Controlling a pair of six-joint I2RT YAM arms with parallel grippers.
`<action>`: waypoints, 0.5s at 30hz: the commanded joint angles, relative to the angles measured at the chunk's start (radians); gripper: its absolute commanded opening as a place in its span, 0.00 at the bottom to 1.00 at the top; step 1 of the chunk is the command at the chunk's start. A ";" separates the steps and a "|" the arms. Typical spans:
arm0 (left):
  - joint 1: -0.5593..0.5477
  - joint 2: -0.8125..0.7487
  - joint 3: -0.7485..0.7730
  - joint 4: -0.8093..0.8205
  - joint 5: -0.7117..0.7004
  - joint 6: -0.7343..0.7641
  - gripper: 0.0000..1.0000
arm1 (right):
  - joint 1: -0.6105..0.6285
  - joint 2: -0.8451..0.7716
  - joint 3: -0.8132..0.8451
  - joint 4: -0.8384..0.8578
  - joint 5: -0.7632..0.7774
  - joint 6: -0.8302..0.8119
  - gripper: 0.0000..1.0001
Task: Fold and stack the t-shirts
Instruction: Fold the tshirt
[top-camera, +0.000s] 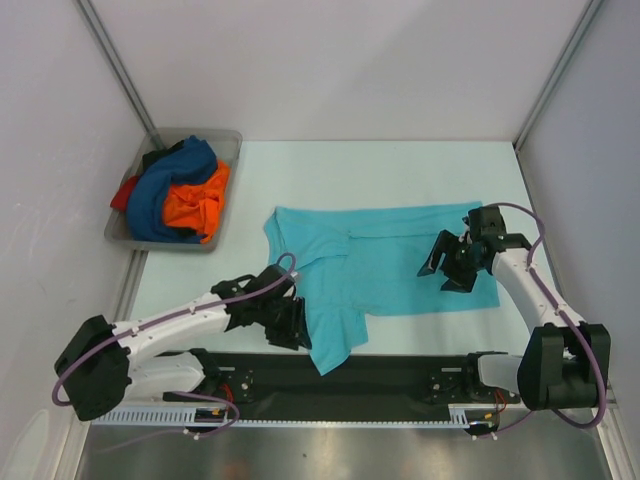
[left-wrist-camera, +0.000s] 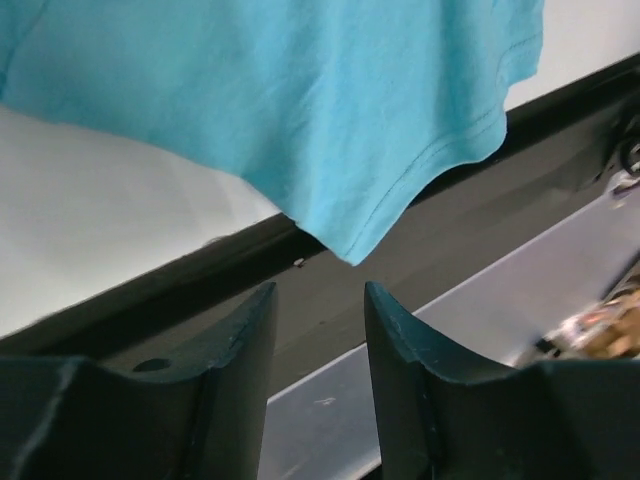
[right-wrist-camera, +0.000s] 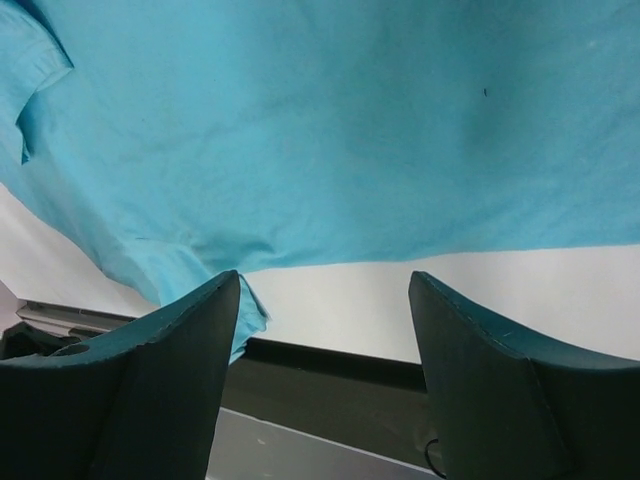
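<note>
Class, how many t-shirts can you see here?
5: turquoise t-shirt spread on the table; dark blue t-shirt, orange t-shirt, red t-shirt and black t-shirt heaped in the grey tray, where others may lie hidden.

Left arm (top-camera: 170, 325), right arm (top-camera: 525, 280): white links, black joints; 2 looping purple cables (top-camera: 190, 313); black curved fingers (left-wrist-camera: 240, 340).

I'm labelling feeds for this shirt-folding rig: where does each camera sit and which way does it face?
Top external: above and behind the arms, looking down on the table, turquoise t-shirt and grey tray; both arms show.
Left wrist: on the left arm, facing the shirt's corner at the table's near edge; the partly open left tool shows.
Right wrist: on the right arm, facing the shirt's near hem; the open right tool shows.
Shared: all see the turquoise t-shirt.
</note>
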 joint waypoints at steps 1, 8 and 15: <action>-0.021 -0.081 -0.056 0.079 0.015 -0.200 0.45 | -0.012 -0.002 0.004 0.041 -0.033 -0.027 0.74; -0.077 -0.165 -0.208 0.319 -0.050 -0.385 0.52 | -0.073 0.045 0.042 0.025 -0.065 -0.085 0.74; -0.121 -0.058 -0.240 0.379 -0.041 -0.382 0.50 | -0.085 0.050 0.099 -0.012 -0.054 -0.080 0.74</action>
